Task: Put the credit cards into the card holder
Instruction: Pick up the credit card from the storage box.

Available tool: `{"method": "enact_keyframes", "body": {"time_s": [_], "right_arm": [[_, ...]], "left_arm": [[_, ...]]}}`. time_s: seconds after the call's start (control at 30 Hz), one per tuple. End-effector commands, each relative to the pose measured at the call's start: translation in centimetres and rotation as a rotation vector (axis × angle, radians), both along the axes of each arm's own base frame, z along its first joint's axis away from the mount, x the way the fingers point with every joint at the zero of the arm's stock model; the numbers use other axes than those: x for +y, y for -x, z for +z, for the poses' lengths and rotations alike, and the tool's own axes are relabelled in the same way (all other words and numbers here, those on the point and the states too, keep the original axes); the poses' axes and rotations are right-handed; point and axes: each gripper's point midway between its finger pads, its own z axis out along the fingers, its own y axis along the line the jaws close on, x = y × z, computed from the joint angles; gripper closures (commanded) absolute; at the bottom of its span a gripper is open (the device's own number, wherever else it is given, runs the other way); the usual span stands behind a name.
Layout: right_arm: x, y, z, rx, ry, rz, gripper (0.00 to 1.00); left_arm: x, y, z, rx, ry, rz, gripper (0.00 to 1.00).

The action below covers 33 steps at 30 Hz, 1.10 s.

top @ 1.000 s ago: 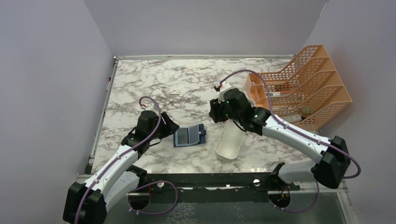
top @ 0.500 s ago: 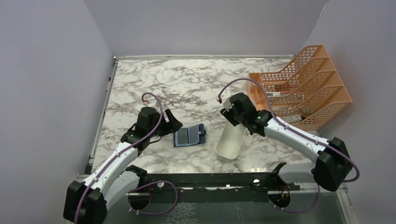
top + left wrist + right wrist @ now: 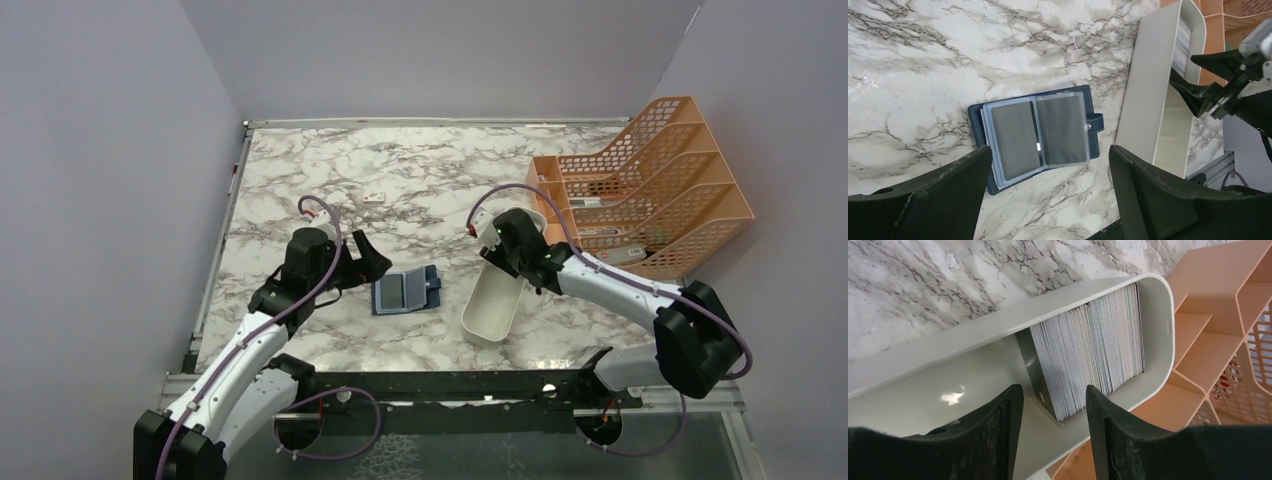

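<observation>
1. The card holder (image 3: 405,291) lies open and flat on the marble counter (image 3: 420,170), inner side up, with its snap tab pointing to 3 o'clock in the top view.
2. The left end effector (image 3: 370,258) hangs over the counter just beside the holder, at about 10 o'clock of it. Its jaws stand wide apart and hold nothing.
3. In the left wrist view the holder (image 3: 1038,135) sits between the two dark fingers (image 3: 938,195) but does not touch them. Each of its clear pockets shows a grey rectangle.
4. The credit cards (image 3: 1093,350) stand on edge as a dense stack at the far end of the white tray (image 3: 948,347), pressed against its rounded end wall.
5. The right end effector (image 3: 1053,392) is down inside the tray, at the near end of the stack. Its jaws are apart – no card is between them.
6. In the top view the tray (image 3: 490,310) lies at 3 o'clock of the holder, apart from it. The orange rack (image 3: 680,180) stands at 2 o'clock of the tray.
</observation>
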Motion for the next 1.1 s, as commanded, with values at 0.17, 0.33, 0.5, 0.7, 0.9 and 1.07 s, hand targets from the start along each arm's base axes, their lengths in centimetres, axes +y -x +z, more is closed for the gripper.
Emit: {"method": "enact_keyframes", "body": {"time_s": [0.17, 0.33, 0.5, 0.7, 0.9, 1.07], "right_arm": [[-0.8, -2.6, -1.1, -0.09, 0.076, -0.011, 0.48], [-1.2, -3.2, -1.2, -0.123, 0.096, -0.028, 0.54], [-1.4, -3.3, -0.3, -0.15, 0.08, -0.057, 0.64], [-1.5, -3.5, 1.6, -0.193, 0.04, -0.085, 0.71], [-1.4, -3.0, 2.3, -0.173, 0.016, -0.092, 0.74], [-1.3, -2.1, 2.4, -0.116, 0.004, -0.084, 0.93]], "left_arm": [[0.8, -0.1, 2.8, -0.096, -0.017, 0.018, 0.11], [1.0, -0.1, 3.0, -0.109, -0.021, 0.031, 0.11], [1.2, -0.2, 3.0, -0.11, -0.024, 0.038, 0.11], [1.2, -0.3, 2.6, -0.1, -0.032, 0.041, 0.11], [1.2, -0.4, 2.4, -0.096, -0.03, 0.045, 0.12], [1.1, -0.4, 2.3, -0.093, -0.024, 0.042, 0.13]]}}
